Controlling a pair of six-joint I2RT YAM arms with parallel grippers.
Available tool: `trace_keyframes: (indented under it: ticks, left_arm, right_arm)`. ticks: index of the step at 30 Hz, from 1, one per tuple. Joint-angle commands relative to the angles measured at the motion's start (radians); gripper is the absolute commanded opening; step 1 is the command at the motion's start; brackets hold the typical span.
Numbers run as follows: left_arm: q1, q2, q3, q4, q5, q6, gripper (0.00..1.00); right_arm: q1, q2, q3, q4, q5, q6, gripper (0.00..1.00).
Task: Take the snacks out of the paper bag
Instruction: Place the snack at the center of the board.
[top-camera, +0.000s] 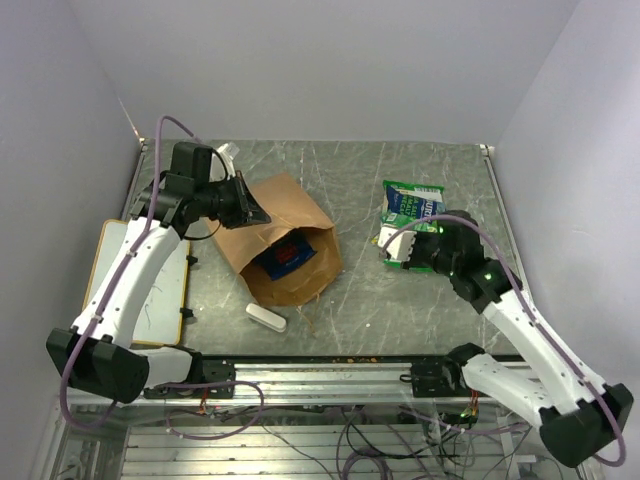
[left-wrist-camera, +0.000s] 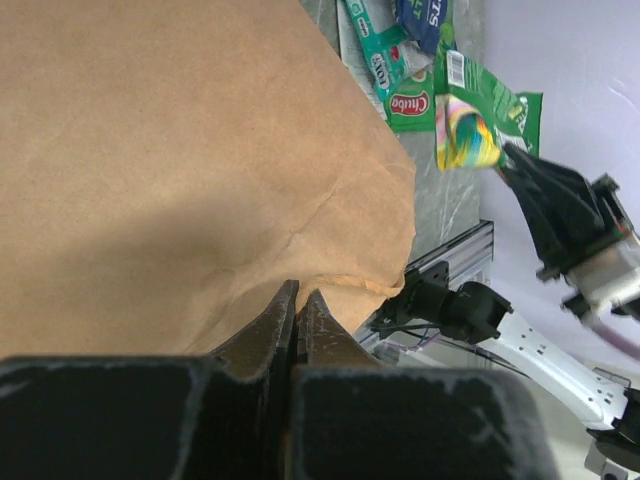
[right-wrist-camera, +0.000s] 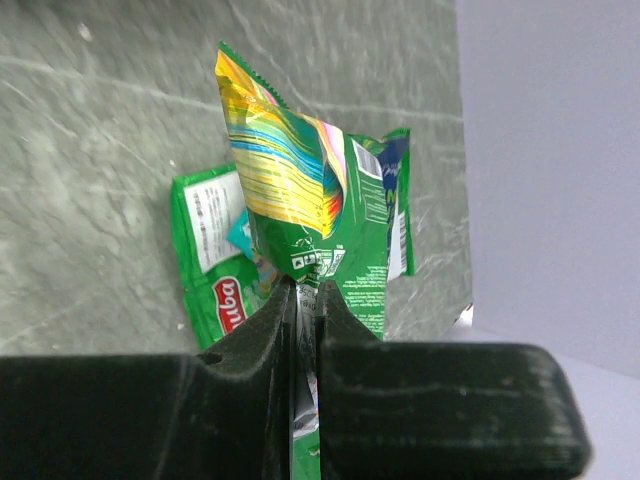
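The brown paper bag (top-camera: 285, 225) lies on its side, its mouth facing the near edge. A blue snack packet (top-camera: 288, 255) shows inside it. My left gripper (top-camera: 250, 208) is shut on the bag's upper edge; in the left wrist view the jaws (left-wrist-camera: 300, 300) pinch the paper (left-wrist-camera: 180, 150). My right gripper (top-camera: 402, 250) is shut on a green snack packet (right-wrist-camera: 300, 200), held well above the table. Other green-and-white packets (top-camera: 412, 203) lie just beyond it, and they also show in the right wrist view (right-wrist-camera: 215, 270) and the left wrist view (left-wrist-camera: 400, 70).
A small white oblong block (top-camera: 266, 317) lies near the front edge, below the bag. A white board with a wooden frame (top-camera: 160, 290) sits at the left under my left arm. Walls close the back and sides. A metal rail (top-camera: 340, 370) runs along the front.
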Motion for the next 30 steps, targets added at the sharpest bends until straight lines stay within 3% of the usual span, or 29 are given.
trace_keyframes:
  ticks: [1,4,15,30]
  left_arm:
    - [0.012,0.021,0.057,-0.033,-0.008,0.056,0.07]
    - [0.011,0.027,0.044,-0.001,0.038,0.042,0.07]
    - [0.011,0.057,-0.013,0.071,0.120,0.029,0.07]
    - [0.013,0.033,0.005,0.055,0.099,0.012,0.07]
  right_arm:
    - [-0.184,0.077,-0.039,0.129,-0.214,-0.144,0.00]
    - [-0.263,0.174,-0.038,0.121,-0.307,-0.234,0.00]
    - [-0.323,0.321,-0.137,0.232,-0.314,-0.389,0.00]
    - [-0.341,0.271,-0.438,0.584,-0.178,-0.409,0.00]
